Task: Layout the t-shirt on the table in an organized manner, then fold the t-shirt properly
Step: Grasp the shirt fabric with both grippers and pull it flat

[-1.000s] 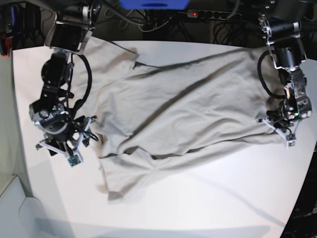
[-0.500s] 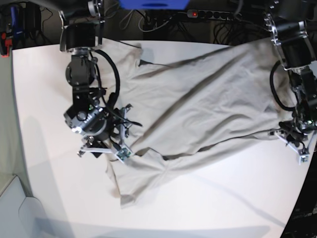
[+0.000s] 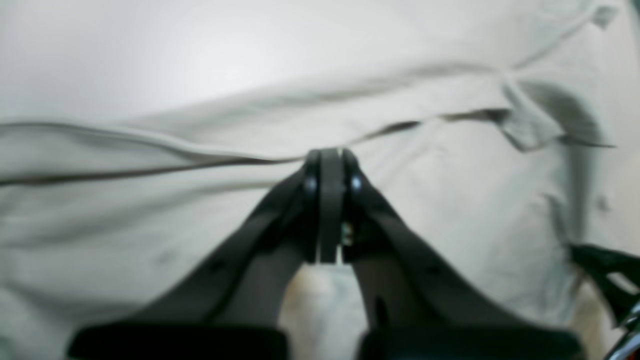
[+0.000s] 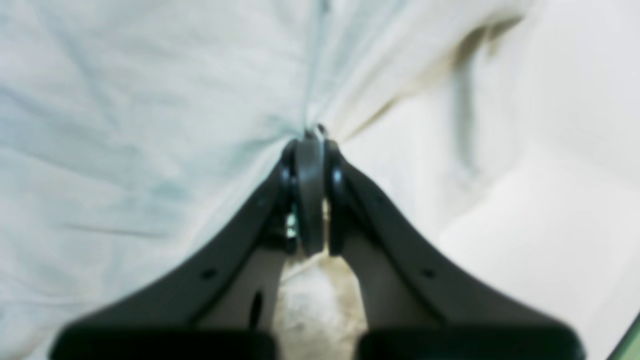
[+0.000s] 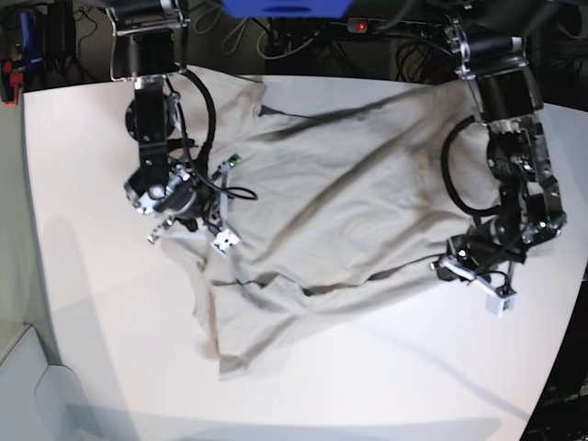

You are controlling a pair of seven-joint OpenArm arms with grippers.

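Observation:
The light grey-beige t-shirt (image 5: 340, 202) lies creased across the white table (image 5: 386, 367). A loose flap of it trails toward the front left. My right gripper (image 5: 175, 220) is at the shirt's left side. In the right wrist view that gripper (image 4: 310, 137) is shut on a pinched fold of the t-shirt (image 4: 150, 125). My left gripper (image 5: 448, 265) is at the shirt's right lower edge. The left wrist view shows it (image 3: 330, 155) shut and empty above the hem of the t-shirt (image 3: 450, 200). Both wrist views are blurred.
A power strip (image 5: 386, 26) with a red light, cables and a blue object (image 5: 285, 7) sit beyond the table's far edge. Bare tabletop stretches along the front and left. A pale box (image 5: 28, 386) stands off the front-left corner.
My right arm swung from the bare table onto the shirt's left side and its jaws closed on the cloth. The left arm moved inward, to the left in the base view.

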